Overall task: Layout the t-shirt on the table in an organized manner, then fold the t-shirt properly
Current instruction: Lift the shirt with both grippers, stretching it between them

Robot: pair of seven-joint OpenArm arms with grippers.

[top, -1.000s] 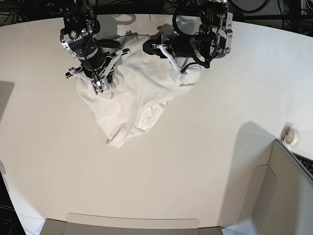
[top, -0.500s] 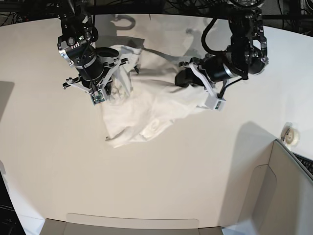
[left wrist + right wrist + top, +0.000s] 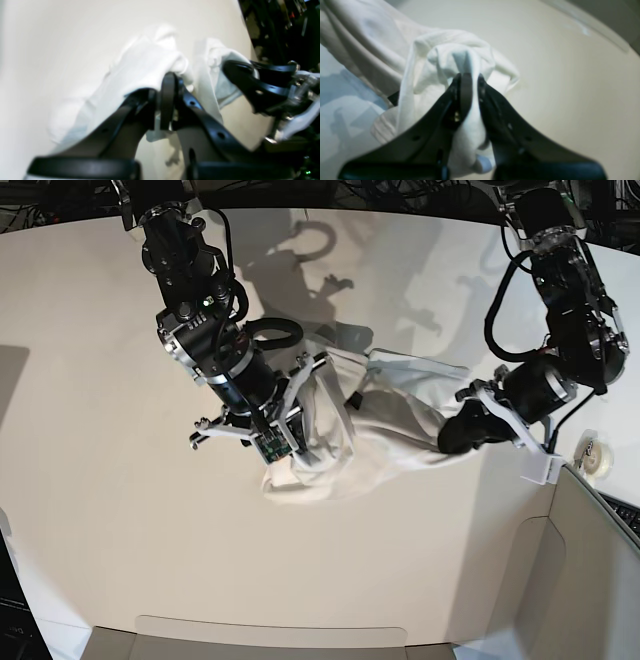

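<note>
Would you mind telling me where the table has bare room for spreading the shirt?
The table is bare on the base view's left and along the near edge below the t-shirt. Crowded: centre-right, around the left gripper and right gripper.

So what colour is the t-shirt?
Plain white; no print shows on the t-shirt now. The base view shows it best.

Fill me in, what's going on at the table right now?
Both arms have the t-shirt pinched: the right end effector is shut on a bunched fold, and the left end effector is shut on another part of the fabric. In the base view the shirt hangs stretched between them over the table, its lower edge sagging toward the tabletop. It is still crumpled, white side out, no print showing. It is not yet laid out flat, and no folding has begun.
</note>
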